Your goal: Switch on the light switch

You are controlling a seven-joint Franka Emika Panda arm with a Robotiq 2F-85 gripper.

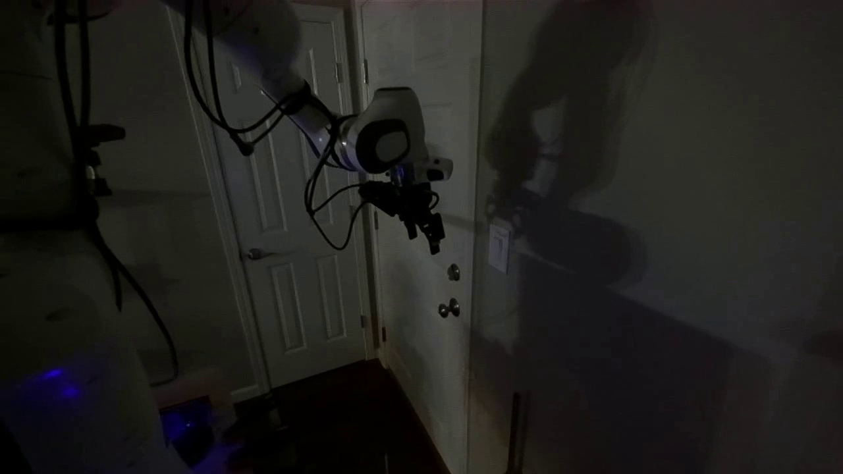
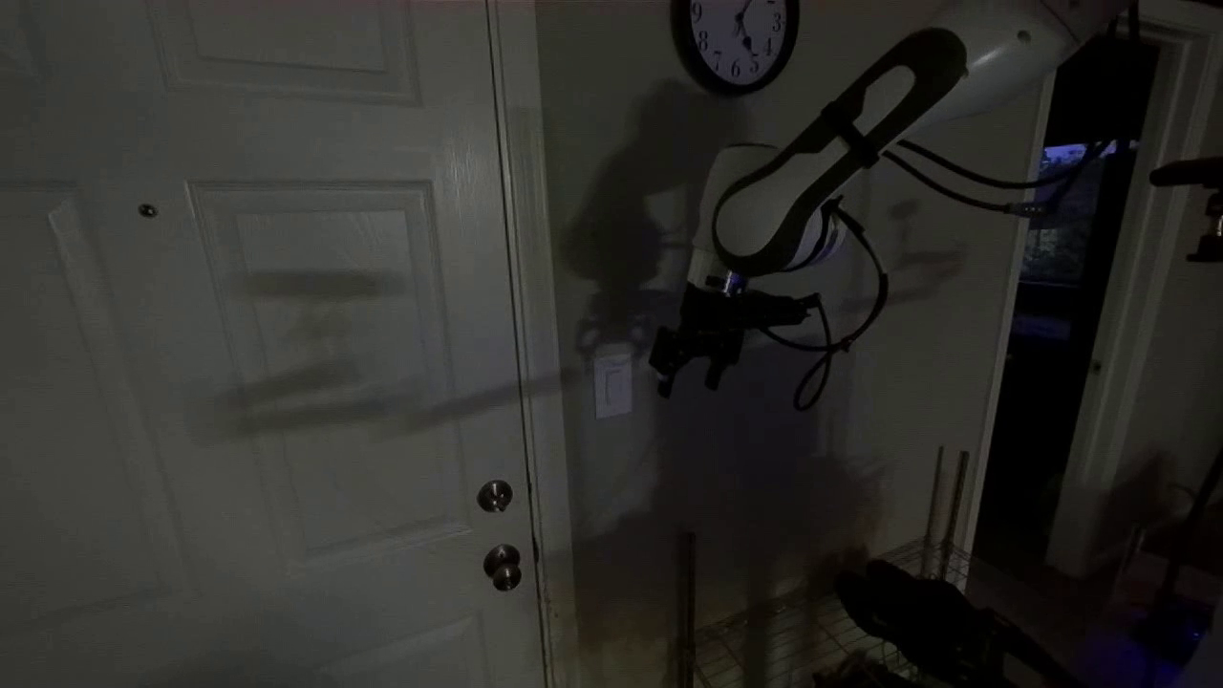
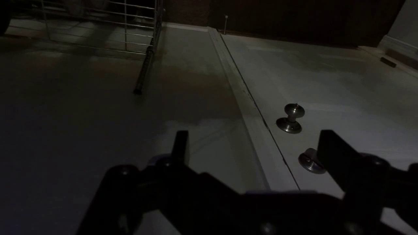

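1. The light switch [image 2: 612, 386] is a pale plate on the wall [image 2: 783, 430], just right of the white door [image 2: 268, 344] and higher than the round knob [image 2: 503, 566]. Its long axis is upright; how the toggle is set is too dim to tell.
2. The gripper [image 2: 689, 387] appears right of the switch in an exterior view, while its fingertips [image 1: 434, 245] appear left of it in an exterior view. I judge it stands off the wall at roughly switch height, with the switch on its far side.
3. The fingers point mostly down, along the plate's long axis, so the coming move probably needs them brought far, into the wall.
4. In the wrist view the jaws stand wide, nothing held; I cannot make out the switch there.
5. The wall clock [image 2: 737, 43] shows numerals 3 to 9; no brand reads on the robot arm [image 1: 392, 146].
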